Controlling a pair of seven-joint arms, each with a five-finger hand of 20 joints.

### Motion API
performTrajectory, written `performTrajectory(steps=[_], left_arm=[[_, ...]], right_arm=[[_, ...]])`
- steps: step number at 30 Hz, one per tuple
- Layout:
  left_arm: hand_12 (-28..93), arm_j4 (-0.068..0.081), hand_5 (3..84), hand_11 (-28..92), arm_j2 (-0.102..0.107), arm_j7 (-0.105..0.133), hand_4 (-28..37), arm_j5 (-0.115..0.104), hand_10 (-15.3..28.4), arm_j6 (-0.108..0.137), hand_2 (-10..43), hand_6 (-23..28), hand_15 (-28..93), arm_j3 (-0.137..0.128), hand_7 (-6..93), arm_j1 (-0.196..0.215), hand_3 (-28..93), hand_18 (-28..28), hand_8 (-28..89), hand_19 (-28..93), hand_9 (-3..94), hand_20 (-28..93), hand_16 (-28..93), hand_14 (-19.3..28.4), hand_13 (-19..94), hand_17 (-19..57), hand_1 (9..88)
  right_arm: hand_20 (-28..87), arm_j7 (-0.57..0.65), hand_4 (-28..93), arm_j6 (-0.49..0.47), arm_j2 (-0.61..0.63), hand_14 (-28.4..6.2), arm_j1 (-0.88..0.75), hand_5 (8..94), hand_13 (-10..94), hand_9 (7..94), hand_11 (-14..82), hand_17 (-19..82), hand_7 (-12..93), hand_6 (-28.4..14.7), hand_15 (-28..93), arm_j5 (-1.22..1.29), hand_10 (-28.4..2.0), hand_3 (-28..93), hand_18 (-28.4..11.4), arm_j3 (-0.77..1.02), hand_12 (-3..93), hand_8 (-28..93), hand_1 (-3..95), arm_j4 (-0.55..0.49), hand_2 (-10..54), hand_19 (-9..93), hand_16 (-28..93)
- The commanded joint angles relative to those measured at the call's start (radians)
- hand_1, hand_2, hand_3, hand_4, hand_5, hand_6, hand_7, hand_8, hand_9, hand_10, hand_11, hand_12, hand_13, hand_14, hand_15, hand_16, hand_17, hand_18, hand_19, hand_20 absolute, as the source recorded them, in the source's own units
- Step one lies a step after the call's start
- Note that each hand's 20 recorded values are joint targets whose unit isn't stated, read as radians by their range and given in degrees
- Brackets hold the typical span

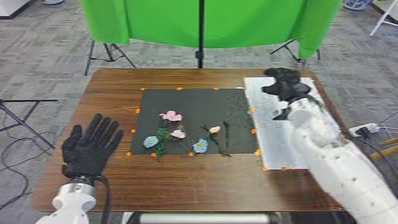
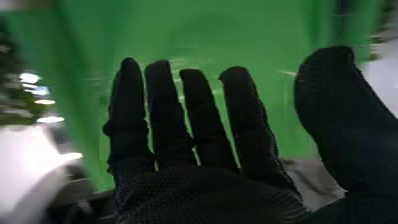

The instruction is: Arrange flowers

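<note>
Flowers (image 1: 171,116) lie in a loose group on the near half of the dark mat, on the brown wooden surface (image 1: 187,185). The surface carries two work areas side by side: the white sheet (image 1: 274,145) on the right and the dark mat (image 1: 191,100) beside it, probably dark so that pale petals stand out. Orange tape pieces (image 1: 138,110) along the edges probably fix or mark both. The left hand (image 1: 87,156) is held raised beside the mat, fingers straight and spread, seemingly parked out of the way. The right hand (image 1: 287,86) is over the far part of the sheet, well apart from the flowers; its fingers are straight, the thumb wide, and it has hold of nothing, perhaps ready to approach. The large pink bloom and the peach bud (image 1: 214,129) point away from the robot, stems trailing nearer; their long axes run roughly near to far, like that of the thin dark sprig (image 1: 226,137). Which way the blue bloom (image 1: 200,146) points, I cannot tell.
</note>
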Motion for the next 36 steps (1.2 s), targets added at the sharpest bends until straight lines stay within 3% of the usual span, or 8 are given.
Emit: performTrajectory(steps=[1, 10, 16, 19, 23, 27, 30, 36], left_arm=[[10, -0.001, 45.4, 20, -0.004, 0.01, -28.3, -0.01, 15.7, -0.004, 11.1, 10.2, 33, 0.005, 11.0, 0.017, 79, 13.3, -9, 33, 38.0, 11, -7, 16.2, 27, -8.0, 28.6], [10, 0.005, 45.4, 20, -0.003, -0.006, -28.3, -0.009, 15.8, -0.012, 11.2, 10.3, 33, 0.02, 10.9, -0.003, 79, 13.4, -9, 33, 38.0, 11, -7, 16.2, 27, -8.0, 28.5], [10, 0.003, 45.4, 20, -0.003, -0.01, -28.3, -0.011, 15.7, -0.01, 11.2, 10.3, 33, 0.014, 10.8, 0.001, 79, 13.2, -9, 33, 38.0, 11, -7, 16.3, 27, -7.8, 28.5], [10, 0.004, 45.5, 20, -0.006, -0.013, -28.3, -0.009, 15.7, -0.013, 11.2, 10.3, 33, 0.015, 10.9, 0.002, 79, 13.2, -9, 33, 38.0, 11, -7, 16.4, 27, -7.9, 28.6], [10, 0.003, 45.5, 20, -0.008, -0.021, -28.3, -0.008, 15.7, -0.012, 11.2, 10.3, 33, 0.016, 11.0, 0.003, 79, 13.2, -9, 33, 38.0, 11, -7, 16.3, 27, -7.9, 28.6], [10, 0.005, 45.4, 20, -0.005, -0.022, -28.3, -0.006, 15.7, -0.009, 11.2, 10.3, 33, 0.009, 10.9, 0.001, 79, 13.2, -9, 33, 38.0, 11, -7, 16.4, 27, -8.0, 28.5], [10, 0.008, 45.4, 20, -0.007, -0.023, -28.3, -0.005, 15.7, -0.005, 11.2, 10.3, 33, 0.007, 10.9, -0.002, 79, 13.2, -9, 33, 37.9, 11, -7, 16.3, 27, -8.0, 28.5], [10, 0.013, 45.5, 20, -0.006, -0.037, -28.3, -0.004, 15.8, -0.003, 11.5, 10.3, 33, 0.015, 10.9, -0.02, 79, 13.2, -9, 33, 37.9, 11, -7, 16.3, 26, -8.0, 28.4]], right_arm=[[25, -0.067, -28, -0.291, 0.001, -14.7, 0.107, 41.8, 34, 40.2, 13.4, 17, 17, -1.3, 30, -0.118, -13.3, 85, -19.0, 0.057, 11.9, -15, 32.0, 0.126, -4.9, 66, 13], [23, -0.107, -28, -0.42, -0.07, -10.6, 0.133, 38.3, 43, 40.1, 11.9, 21, 20, 1.1, 25, -0.249, -10.8, 79, -17.8, 0.062, 10.1, -16, 41.4, 0.219, -9.5, 64, 15], [28, -0.102, -28, -0.262, -0.058, -5.9, 0.084, 58.3, 62, 65.3, 17.7, 26, 23, 3.3, 32, -0.231, -9.2, 70, -17.1, 0.045, 14.2, -18, 53.4, 0.217, -9.5, 71, 23], [32, -0.104, -28, -0.214, -0.055, -4.6, 0.07, 66.1, 67, 76.8, 11.2, 27, 30, 2.8, 33, -0.205, -8.3, 61, -17.4, 0.043, 27.1, -10, 58.6, 0.204, -9.5, 73, 32], [33, -0.074, -28, -0.138, -0.011, -5.7, 0.031, 72.4, 69, 81.4, 12.5, 28, 33, 2.5, 35, -0.115, -9.0, 66, -18.0, 0.018, 29.2, -8, 56.0, 0.114, -5.6, 74, 32], [33, -0.133, -28, -0.104, 0.052, -5.8, -0.056, 73.4, 70, 81.8, 13.6, 28, 33, 1.9, 35, -0.101, -9.3, 69, -18.3, 0.003, 28.9, -8, 54.9, -0.064, -5.6, 75, 32], [33, -0.186, -28, -0.067, 0.051, -5.8, -0.106, 73.5, 70, 82.0, 14.2, 28, 33, 1.9, 36, -0.156, -9.3, 71, -18.4, -0.004, 28.9, -7, 53.5, -0.132, -6.0, 75, 32], [33, -0.214, -28, -0.118, 0.037, -6.1, -0.192, 73.5, 70, 81.8, 14.6, 28, 33, 1.9, 36, -0.158, -9.4, 72, -18.5, -0.021, 28.6, -7, 53.1, -0.226, -6.5, 75, 32]])
